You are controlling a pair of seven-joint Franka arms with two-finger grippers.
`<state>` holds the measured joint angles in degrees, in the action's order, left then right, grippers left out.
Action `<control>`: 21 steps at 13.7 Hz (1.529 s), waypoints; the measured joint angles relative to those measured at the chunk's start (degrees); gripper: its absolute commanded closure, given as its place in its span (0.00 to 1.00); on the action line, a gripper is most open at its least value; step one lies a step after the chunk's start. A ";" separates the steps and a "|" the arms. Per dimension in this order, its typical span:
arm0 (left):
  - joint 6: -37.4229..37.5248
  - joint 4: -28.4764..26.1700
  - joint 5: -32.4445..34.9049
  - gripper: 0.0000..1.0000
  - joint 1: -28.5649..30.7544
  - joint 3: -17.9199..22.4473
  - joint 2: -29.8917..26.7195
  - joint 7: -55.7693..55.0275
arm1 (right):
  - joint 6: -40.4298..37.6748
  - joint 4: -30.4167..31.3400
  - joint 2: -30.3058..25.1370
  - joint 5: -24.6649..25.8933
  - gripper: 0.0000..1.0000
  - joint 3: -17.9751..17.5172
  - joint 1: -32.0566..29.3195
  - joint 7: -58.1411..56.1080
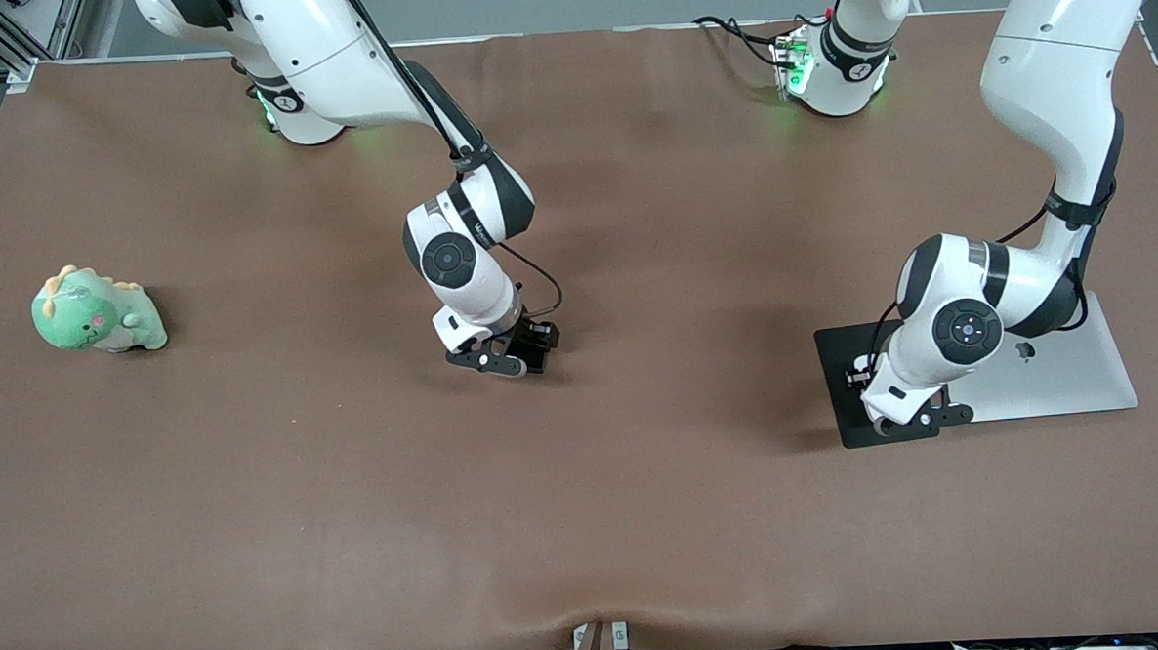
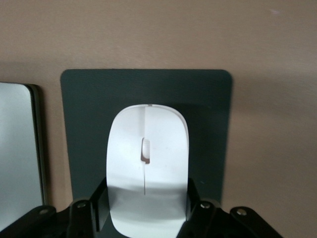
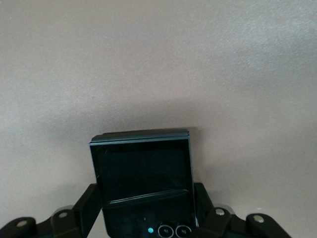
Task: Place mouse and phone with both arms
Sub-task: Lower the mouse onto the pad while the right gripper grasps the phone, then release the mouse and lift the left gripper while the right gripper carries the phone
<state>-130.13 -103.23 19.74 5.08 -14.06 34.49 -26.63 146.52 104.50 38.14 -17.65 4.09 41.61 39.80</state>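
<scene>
Only the left arm looks to be at the setting-down stage, with its object low over its spot; the right has just closed on the phone and has yet to carry it — neither release has happened as far as the pictures show. The left gripper (image 1: 911, 426) is down over the dark mouse pad (image 1: 839, 353), which lies beside the silver laptop (image 1: 1079, 372) toward the left arm's end of the desk (image 1: 646, 517). In the left wrist view its fingers (image 2: 195, 203) are closed on the sides of the mouse (image 2: 147, 163), and the mouse sits squarely over the middle of the pad; whether it already rests on the pad or hangs just above it cannot be told. The right gripper (image 1: 507, 357) is low over bare brown desk near the middle, and the right wrist view shows it clamped on the phone (image 3: 143, 183), a black, nearly square slab with a glossy face, held close above the cloth with a shadow beneath it — contact is again unclear. A green dinosaur toy (image 1: 98, 311) lies well apart, toward the right arm's end, and plays no part. In my judgement the carrying is nearly done for the mouse only; what is left is to carry the phone to its spot, let each object settle, open the fingers and lift the arms clear without dragging mouse or phone out of place.
</scene>
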 measured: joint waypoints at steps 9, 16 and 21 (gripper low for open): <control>-3.09 0.01 0.39 0.00 0.80 -0.24 3.26 1.80 | -19.57 -3.67 -3.53 1.08 1.00 2.12 -5.10 -4.36; -2.88 1.28 0.39 0.00 0.83 -1.00 1.91 2.16 | -19.47 10.61 -12.82 1.20 1.00 2.51 -16.17 -25.21; 3.11 2.03 -1.58 0.00 0.79 -3.02 -4.92 2.11 | -18.90 16.25 -16.01 1.37 1.00 2.89 -28.17 -44.33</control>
<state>-127.02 -101.20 18.17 5.87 -17.08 29.57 -24.52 127.62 120.75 22.13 -16.28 6.98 13.43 -4.54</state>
